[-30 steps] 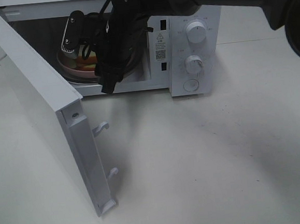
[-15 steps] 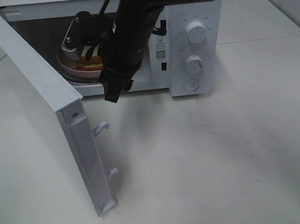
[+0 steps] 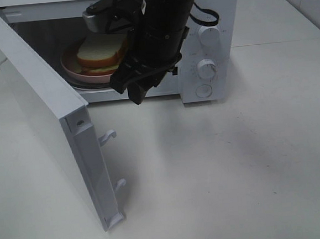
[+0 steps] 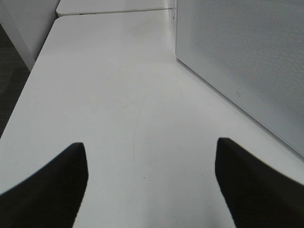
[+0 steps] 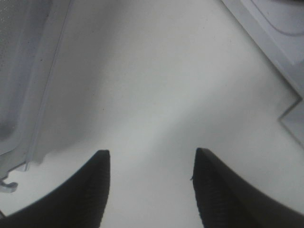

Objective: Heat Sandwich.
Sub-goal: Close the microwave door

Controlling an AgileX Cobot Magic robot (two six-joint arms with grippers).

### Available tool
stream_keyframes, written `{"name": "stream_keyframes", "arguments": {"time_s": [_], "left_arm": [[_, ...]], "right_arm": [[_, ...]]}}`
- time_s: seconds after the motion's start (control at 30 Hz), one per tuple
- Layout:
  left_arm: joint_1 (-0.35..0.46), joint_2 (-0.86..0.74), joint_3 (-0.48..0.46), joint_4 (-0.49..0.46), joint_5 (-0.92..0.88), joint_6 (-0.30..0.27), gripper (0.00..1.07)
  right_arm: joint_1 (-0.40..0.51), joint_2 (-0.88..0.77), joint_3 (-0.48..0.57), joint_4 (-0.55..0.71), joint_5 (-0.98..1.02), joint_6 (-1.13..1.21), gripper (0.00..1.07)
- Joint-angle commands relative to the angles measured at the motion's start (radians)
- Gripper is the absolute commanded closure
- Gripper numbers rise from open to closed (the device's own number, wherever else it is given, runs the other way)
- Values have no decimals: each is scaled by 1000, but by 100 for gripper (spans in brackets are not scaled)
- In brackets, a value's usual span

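Your black left gripper (image 4: 150, 142) and right gripper (image 5: 151, 156) gape empty; shut the white microwave door (image 3: 37, 107) now and it strikes your black right arm (image 3: 161, 31) fronting the square white-bread sandwich (image 3: 102, 49).

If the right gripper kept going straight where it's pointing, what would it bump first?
Most likely the white table: the right gripper, open and empty, points down at it just in front of the microwave, beside the open door.
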Motion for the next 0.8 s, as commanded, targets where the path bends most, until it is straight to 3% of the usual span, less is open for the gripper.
{"name": "stream_keyframes", "arguments": {"time_s": [0.03,0.4,0.73,0.8], "left_arm": [[-6,-22,2,0,-13,0,37],[-6,-22,2,0,-13,0,37],[-6,-22,2,0,-13,0,37],[-6,-22,2,0,-13,0,37]], "right_arm": [[-6,-57,51,-30,31,143,54],[-104,-230,226,-74,48,298,54],[-340,-450,443,-76,50,299,54],[-419,-538,532,-85,49,299,54]]}}
